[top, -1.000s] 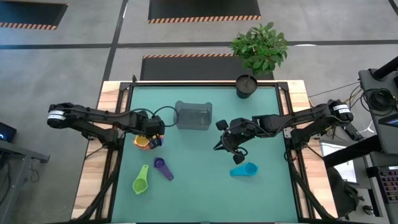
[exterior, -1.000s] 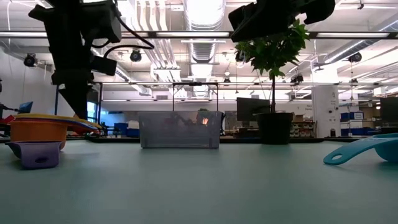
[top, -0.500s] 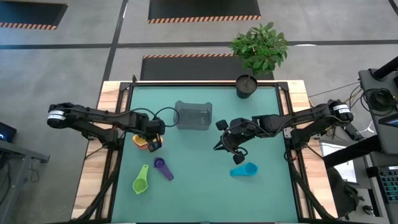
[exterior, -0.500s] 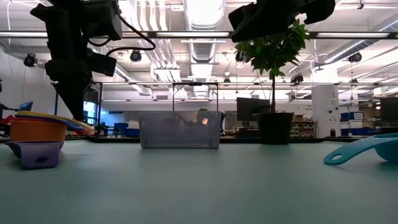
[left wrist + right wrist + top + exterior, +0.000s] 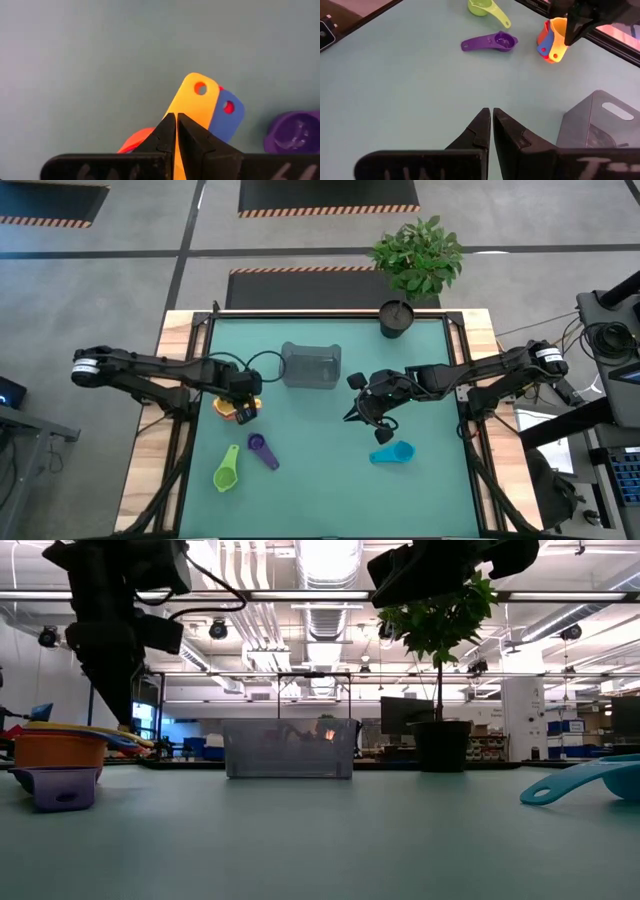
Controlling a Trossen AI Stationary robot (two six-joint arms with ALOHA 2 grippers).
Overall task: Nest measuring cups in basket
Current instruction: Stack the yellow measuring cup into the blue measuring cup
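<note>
The left gripper point(image 5: 243, 416), fingers pressed together on nothing, has crept a little toward 9 o'clock over the last second and now hangs above the partly nested stack of small plastic measuring cups point(image 5: 231, 408), orange outermost with yellow, blue and red inside it, at about 9 o'clock on the teal desk point(image 5: 320, 490). The stack itself has slid slightly the same way, so it looks like a nudge or a regrip rather than a lift, and nesting is only part done with nothing in the bin. In the left wrist view the yellow flat handle point(image 5: 192, 102) and the blue flat handle point(image 5: 226, 112) fan out side by side from under the fingertips, their hanging holes at the far ends; on the desk they seem to point toward 3 o'clock, though the gripper hides much of them. The small grey translucent rectangular basket point(image 5: 311, 366) sits near 12 o'clock, long axis running 9 to 3. The purple scoop cup point(image 5: 262, 449) and green scoop cup point(image 5: 227, 471) lie near 7 o'clock, the cyan scoop cup point(image 5: 392, 452) near 5 o'clock. The right gripper point(image 5: 362, 412), fingers together and empty, waits high over bare desk, to the upper left of the cyan cup.
</note>
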